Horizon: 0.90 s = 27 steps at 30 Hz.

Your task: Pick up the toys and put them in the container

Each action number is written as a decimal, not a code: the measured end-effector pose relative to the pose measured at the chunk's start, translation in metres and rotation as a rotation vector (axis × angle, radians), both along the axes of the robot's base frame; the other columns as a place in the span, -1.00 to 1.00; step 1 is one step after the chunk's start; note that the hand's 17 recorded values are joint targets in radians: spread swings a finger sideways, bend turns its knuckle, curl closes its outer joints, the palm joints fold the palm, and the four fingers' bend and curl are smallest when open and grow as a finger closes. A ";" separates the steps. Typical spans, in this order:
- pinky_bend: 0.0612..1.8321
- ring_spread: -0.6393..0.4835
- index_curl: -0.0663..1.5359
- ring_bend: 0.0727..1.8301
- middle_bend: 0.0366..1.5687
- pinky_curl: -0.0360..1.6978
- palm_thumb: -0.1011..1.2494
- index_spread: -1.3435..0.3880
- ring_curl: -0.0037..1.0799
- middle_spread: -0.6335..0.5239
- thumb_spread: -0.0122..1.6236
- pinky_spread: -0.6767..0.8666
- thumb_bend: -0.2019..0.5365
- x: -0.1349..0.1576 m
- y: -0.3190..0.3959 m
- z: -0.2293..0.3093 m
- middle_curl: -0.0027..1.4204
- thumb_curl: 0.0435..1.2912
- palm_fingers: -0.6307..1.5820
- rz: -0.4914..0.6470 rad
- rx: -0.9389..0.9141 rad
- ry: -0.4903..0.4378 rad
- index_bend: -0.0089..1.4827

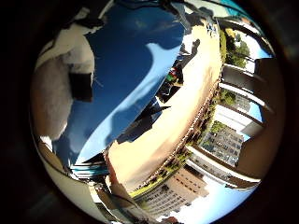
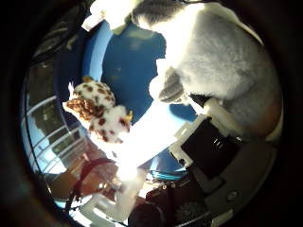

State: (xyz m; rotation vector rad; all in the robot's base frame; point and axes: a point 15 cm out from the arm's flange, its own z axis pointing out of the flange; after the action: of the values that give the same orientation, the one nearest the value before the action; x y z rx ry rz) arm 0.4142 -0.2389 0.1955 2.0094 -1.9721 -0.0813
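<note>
A grey and white plush toy (image 2: 222,52) fills much of the thumb side view, close against my palm. My right hand (image 2: 210,142) has white and black fingers curled against it. The same plush (image 1: 51,98) shows beside a black fingertip (image 1: 81,86) in the little finger side view. Beneath it lies the blue container (image 1: 135,51), half in sunlight and half in shadow. A white plush toy with brown spots (image 2: 97,111) lies inside the container on its blue floor.
A tan sunlit floor (image 1: 187,107) runs beside the container, with a low wall and greenery along its edge. Tall buildings (image 1: 224,140) stand beyond it. White railings (image 2: 47,137) show past the container's rim.
</note>
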 end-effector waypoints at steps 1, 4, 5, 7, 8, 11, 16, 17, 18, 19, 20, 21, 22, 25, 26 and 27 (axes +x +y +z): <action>0.77 -0.08 -0.93 0.67 0.50 -0.03 0.69 -0.25 0.55 -0.43 0.19 0.09 -0.48 0.000 0.001 0.006 0.58 -0.01 0.27 -0.003 0.000 -0.009 0.37; 0.79 -0.08 -0.94 0.68 0.52 -0.01 0.67 -0.29 0.56 -0.44 0.19 0.08 -0.50 -0.005 0.008 0.022 0.62 0.03 0.26 -0.014 0.010 -0.016 0.43; 0.80 -0.08 -0.93 0.68 0.53 0.00 0.66 -0.31 0.56 -0.44 0.19 0.07 -0.50 -0.008 0.010 0.026 0.64 0.05 0.25 -0.016 0.012 -0.010 0.47; 0.80 -0.08 -0.93 0.69 0.54 0.00 0.64 -0.33 0.56 -0.44 0.20 0.06 -0.50 -0.016 0.017 0.038 0.66 0.08 0.24 -0.018 0.016 0.011 0.51; 0.81 -0.08 -0.94 0.70 0.54 0.01 0.63 -0.34 0.57 -0.44 0.20 0.06 -0.50 -0.018 0.022 0.047 0.67 0.09 0.24 -0.015 0.015 0.011 0.53; 0.82 -0.08 -0.94 0.71 0.56 0.02 0.62 -0.37 0.57 -0.43 0.21 0.05 -0.50 -0.012 0.036 0.077 0.70 0.13 0.22 0.012 0.004 -0.027 0.58; 0.83 -0.08 -0.94 0.74 0.57 0.03 0.60 -0.39 0.57 -0.43 0.22 0.04 -0.49 -0.011 0.083 0.118 0.72 0.17 0.21 0.071 0.030 -0.078 0.64; 0.84 -0.08 -0.94 0.74 0.57 0.03 0.60 -0.39 0.57 -0.43 0.23 0.04 -0.49 -0.010 0.092 0.125 0.73 0.19 0.20 0.087 0.030 -0.085 0.66; 0.84 -0.08 -0.94 0.75 0.57 0.03 0.60 -0.40 0.57 -0.43 0.23 0.04 -0.49 -0.010 0.102 0.133 0.73 0.19 0.20 0.103 0.030 -0.092 0.67; 0.84 -0.08 -0.94 0.75 0.58 0.04 0.60 -0.40 0.57 -0.43 0.23 0.03 -0.49 -0.008 0.115 0.140 0.74 0.20 0.20 0.127 0.035 -0.098 0.68; 0.84 -0.08 -0.94 0.75 0.58 0.04 0.60 -0.40 0.57 -0.43 0.23 0.03 -0.49 -0.006 0.129 0.147 0.74 0.21 0.20 0.150 0.043 -0.109 0.69; 0.85 -0.08 -0.94 0.76 0.58 0.04 0.59 -0.40 0.57 -0.43 0.23 0.03 -0.49 -0.005 0.144 0.153 0.75 0.22 0.19 0.172 0.056 -0.123 0.70; 0.85 -0.08 -0.94 0.76 0.58 0.04 0.59 -0.41 0.57 -0.43 0.24 0.03 -0.49 -0.004 0.161 0.161 0.75 0.22 0.19 0.191 0.070 -0.140 0.71; 0.85 -0.08 -0.94 0.77 0.59 0.05 0.58 -0.41 0.57 -0.43 0.24 0.03 -0.49 -0.001 0.202 0.171 0.76 0.24 0.18 0.238 0.093 -0.169 0.74; 0.86 -0.08 -0.94 0.78 0.59 0.05 0.58 -0.41 0.57 -0.43 0.24 0.02 -0.49 0.000 0.216 0.172 0.76 0.25 0.18 0.255 0.099 -0.176 0.74; 0.86 -0.08 -0.94 0.78 0.59 0.05 0.58 -0.41 0.56 -0.42 0.24 0.02 -0.49 0.001 0.231 0.174 0.76 0.26 0.18 0.272 0.104 -0.183 0.75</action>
State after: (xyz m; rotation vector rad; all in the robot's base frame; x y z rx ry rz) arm 0.4149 -0.0080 0.3694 2.4101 -1.8080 0.0663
